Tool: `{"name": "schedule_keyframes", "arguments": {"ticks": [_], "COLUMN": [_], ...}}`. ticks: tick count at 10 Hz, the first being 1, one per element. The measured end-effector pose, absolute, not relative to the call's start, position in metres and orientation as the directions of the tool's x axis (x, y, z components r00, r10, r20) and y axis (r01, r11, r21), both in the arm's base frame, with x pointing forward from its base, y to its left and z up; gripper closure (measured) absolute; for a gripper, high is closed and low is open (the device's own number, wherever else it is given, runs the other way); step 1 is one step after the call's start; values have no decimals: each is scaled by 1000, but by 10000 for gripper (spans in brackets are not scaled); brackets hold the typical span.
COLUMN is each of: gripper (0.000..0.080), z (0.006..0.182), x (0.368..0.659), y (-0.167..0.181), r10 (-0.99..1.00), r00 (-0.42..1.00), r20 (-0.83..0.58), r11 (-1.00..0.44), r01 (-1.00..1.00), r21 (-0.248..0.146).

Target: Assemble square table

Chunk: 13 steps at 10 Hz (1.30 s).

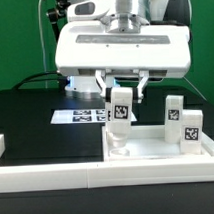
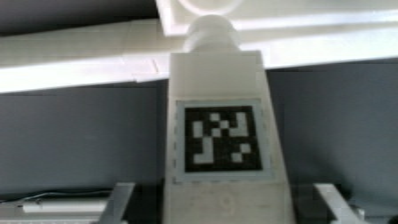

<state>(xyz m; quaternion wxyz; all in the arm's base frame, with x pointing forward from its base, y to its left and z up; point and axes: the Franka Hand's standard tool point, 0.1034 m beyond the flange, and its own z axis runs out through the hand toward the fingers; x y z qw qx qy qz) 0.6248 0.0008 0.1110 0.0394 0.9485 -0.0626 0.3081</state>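
Leg tag fills wrist view; exterior shows tool gripping it.

Filling the wrist view: a white table leg, upright, carrying a black-white square tag on its facing side. Flanking its near end on both sides, grey fingers, pressing against it. Just below the leg's rounded far tip, a white tabletop, lying over dark table.
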Motion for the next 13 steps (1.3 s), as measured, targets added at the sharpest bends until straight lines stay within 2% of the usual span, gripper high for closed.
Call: {"name": "schedule_keyframes", "arguments": {"ticks": [13], "gripper": [509], "z": [92], "x": [614], "y": [3], "r10": [-78], "r00": [822], "r20": [564], "r11": [-990], "r01": [-130], "r21": [53]}}
